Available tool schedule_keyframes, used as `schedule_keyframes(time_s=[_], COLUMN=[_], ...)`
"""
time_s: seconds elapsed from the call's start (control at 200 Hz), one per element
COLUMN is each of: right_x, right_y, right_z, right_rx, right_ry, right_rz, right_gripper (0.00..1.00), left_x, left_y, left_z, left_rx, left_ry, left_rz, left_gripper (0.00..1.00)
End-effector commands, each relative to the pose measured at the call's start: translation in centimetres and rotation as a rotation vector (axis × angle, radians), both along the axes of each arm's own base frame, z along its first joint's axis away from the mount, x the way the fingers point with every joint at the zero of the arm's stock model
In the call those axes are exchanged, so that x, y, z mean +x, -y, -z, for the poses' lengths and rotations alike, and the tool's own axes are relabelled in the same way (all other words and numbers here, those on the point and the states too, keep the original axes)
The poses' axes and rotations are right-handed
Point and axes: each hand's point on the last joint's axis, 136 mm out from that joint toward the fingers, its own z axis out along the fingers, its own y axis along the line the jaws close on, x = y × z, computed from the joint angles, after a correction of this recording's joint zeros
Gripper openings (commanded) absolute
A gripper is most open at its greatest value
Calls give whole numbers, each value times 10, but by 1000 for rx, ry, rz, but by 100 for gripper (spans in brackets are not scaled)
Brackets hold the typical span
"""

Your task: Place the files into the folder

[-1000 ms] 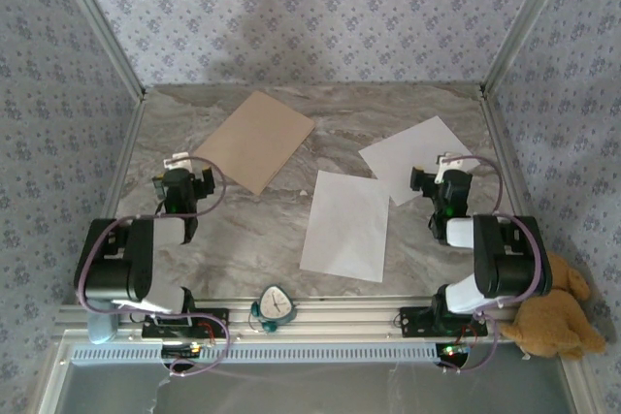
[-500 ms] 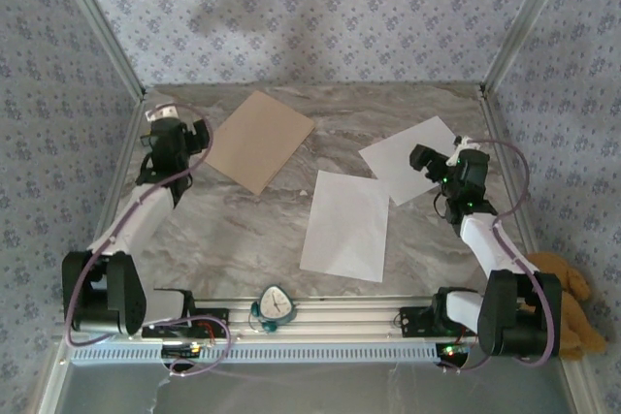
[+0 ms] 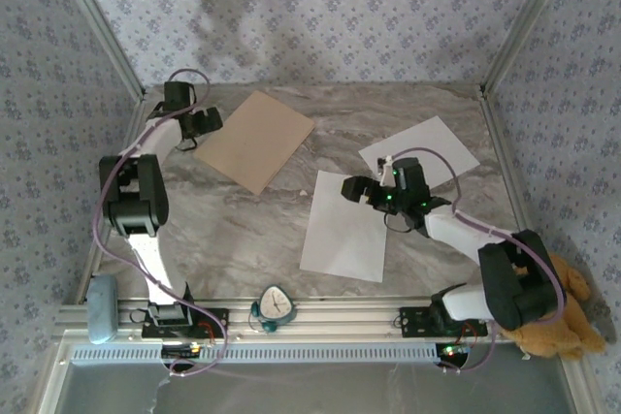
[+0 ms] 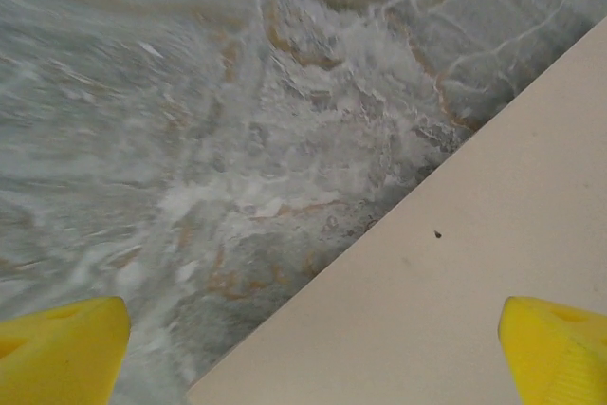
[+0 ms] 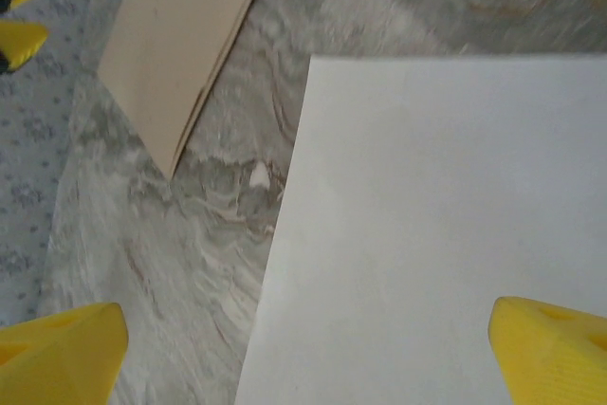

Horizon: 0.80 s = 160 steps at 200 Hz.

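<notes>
The closed tan folder (image 3: 255,140) lies flat at the back left of the marble table. My left gripper (image 3: 206,123) hovers open over its left corner; in the left wrist view the folder (image 4: 474,263) fills the lower right between the yellow fingertips (image 4: 62,348) of that gripper (image 4: 308,356). Two white files lie flat: one file (image 3: 346,225) at the centre, the other file (image 3: 419,157) at the back right. My right gripper (image 3: 351,189) is open over the centre file's far edge. The right wrist view has the file (image 5: 446,234) under the gripper (image 5: 308,348) and the folder (image 5: 180,35) beyond.
A brown teddy bear (image 3: 555,322) sits outside the frame at the near right. A small teal clock-like object (image 3: 276,305) rests on the front rail, and a grey-blue object (image 3: 102,307) lies at the near left. Patterned walls and metal posts (image 3: 107,36) enclose the table.
Both arms have unfolded from their bases. The left arm reached to the far left, to the folder's corner. The right arm swung left over the centre sheet. Both grippers stayed open.
</notes>
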Motion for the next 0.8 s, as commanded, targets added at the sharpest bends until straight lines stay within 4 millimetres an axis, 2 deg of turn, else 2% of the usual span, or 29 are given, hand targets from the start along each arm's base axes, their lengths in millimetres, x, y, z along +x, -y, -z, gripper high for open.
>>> schedule_keyframes(time_s=[0.0, 0.17, 0.325, 0.355, 0.375, 0.405, 0.58, 0.7, 0.795], right_x=[-2, -6, -9, -9, -9, -9, -11, -8, 1], right_y=[-16, -28, -35, -35, -37, -38, -50, -56, -60], right_z=[3, 14, 12, 12, 10, 9, -5, -15, -22], right_rx=[10, 1, -5, -6, -6, -5, 33, 56, 83], right_ry=[-27, -96, -102, -101, -98, -93, -87, -84, -82], right_rz=[-28, -65, -102, -106, -112, -119, -175, -183, -169], right_gripper=[100, 100, 100, 100, 100, 100, 99, 98, 98], left_x=[6, 26, 40, 39, 44, 46, 51, 50, 40], left_y=[22, 39, 51, 52, 54, 56, 65, 80, 95], left_z=[5, 25, 36, 43, 36, 38, 46, 48, 50], left_rx=[-135, -195, -234, -235, -233, -234, -230, -248, -253], left_ry=[-61, -108, -122, -140, -125, -128, -154, -156, -186], left_rz=[84, 188, 245, 248, 256, 266, 312, 365, 417], left_gripper=[100, 100, 99, 98, 98, 98, 98, 98, 98])
